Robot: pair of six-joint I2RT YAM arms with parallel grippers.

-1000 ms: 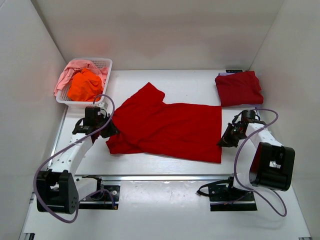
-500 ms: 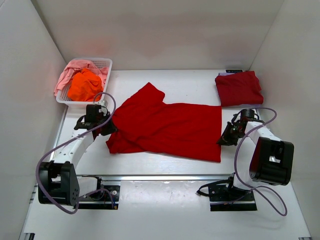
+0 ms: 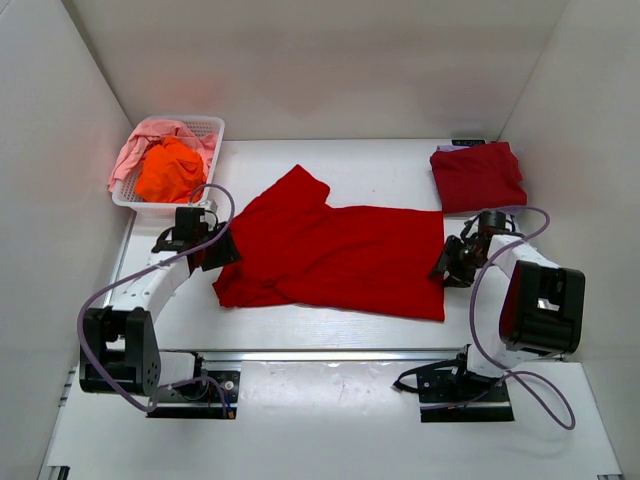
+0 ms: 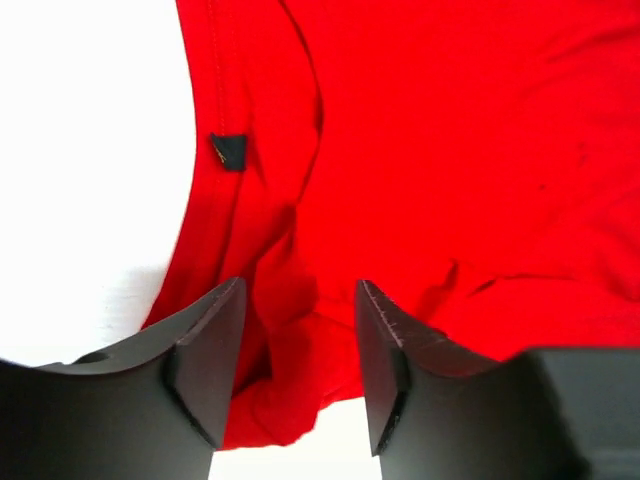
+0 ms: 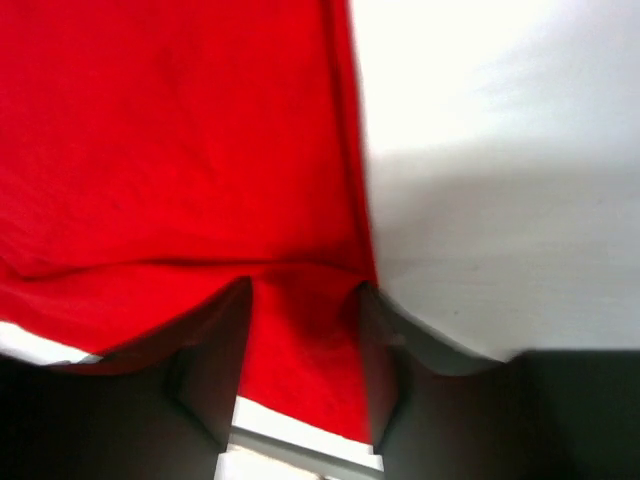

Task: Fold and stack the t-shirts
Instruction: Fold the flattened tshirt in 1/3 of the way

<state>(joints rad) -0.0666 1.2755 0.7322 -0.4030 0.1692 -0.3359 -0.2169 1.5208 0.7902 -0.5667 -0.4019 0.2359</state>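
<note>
Top external count: five t-shirts, two hands.
Centre: bright red t-shirt [image 3: 335,255] spread on the worktop [image 3: 380,165], long axis left to right, hem toward the right.
Far right: crimson t-shirt [image 3: 478,176], folded, on a lavender one.
Far left: orange t-shirt [image 3: 168,170] and pink t-shirt [image 3: 135,150] heaped in white basket [image 3: 207,127].
Hands: left hand [image 3: 215,250] fingers apart over the red cloth's left edge; right hand [image 3: 445,268] fingers apart at the hem.

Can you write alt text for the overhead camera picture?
A bright red t-shirt lies spread on a table between two robot arms. A folded crimson t-shirt sits far right; a basket far left holds an orange shirt and a pink shirt.
</note>
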